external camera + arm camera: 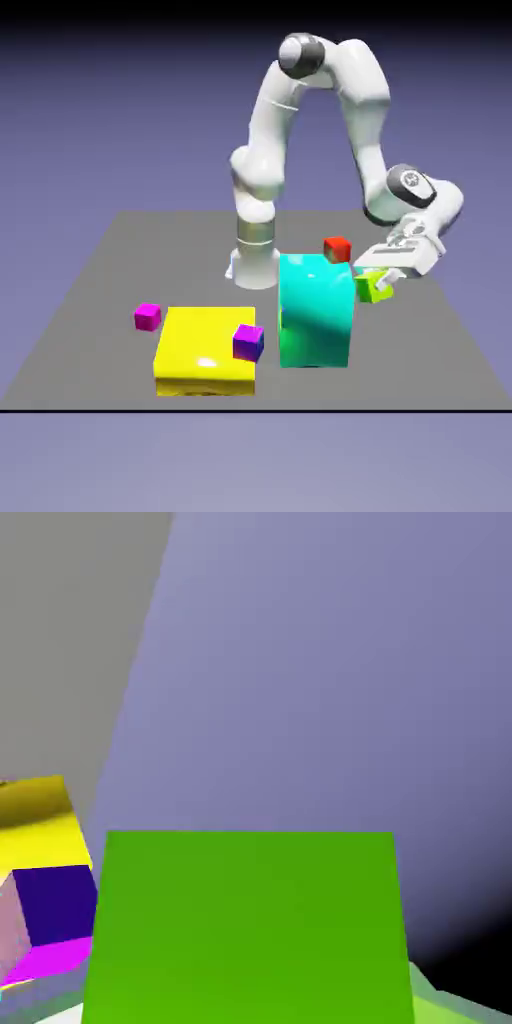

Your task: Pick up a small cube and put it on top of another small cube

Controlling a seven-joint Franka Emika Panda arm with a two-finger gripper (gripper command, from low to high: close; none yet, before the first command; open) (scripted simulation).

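The gripper [378,283] is pinching the small lime-green cube [373,287], its jaws closed against the cube's sides. In the exterior view the cube sits at the gripper's tip, just beside the upper corner of the teal block [316,312] on the exterior view's right, and appears raised off the grey desk [90,300]; whether it touches the teal block cannot be told. In the hand view the lime-green cube [248,927] fills the lower middle of the frame and hides the gripper's tips.

The teal block stands upright on the desk near its middle. A small red cube [337,248] shows just behind the block's top edge; whether it rests on the block or on the desk behind it cannot be told. A flat yellow block [205,350] lies on the desk to the teal block's side on the exterior view's left. A small purple cube [248,342] sits at the yellow block's corner nearest the teal block. A small magenta cube [148,317] rests on the desk just beside the yellow block's far corner. No item on the desk is a container.
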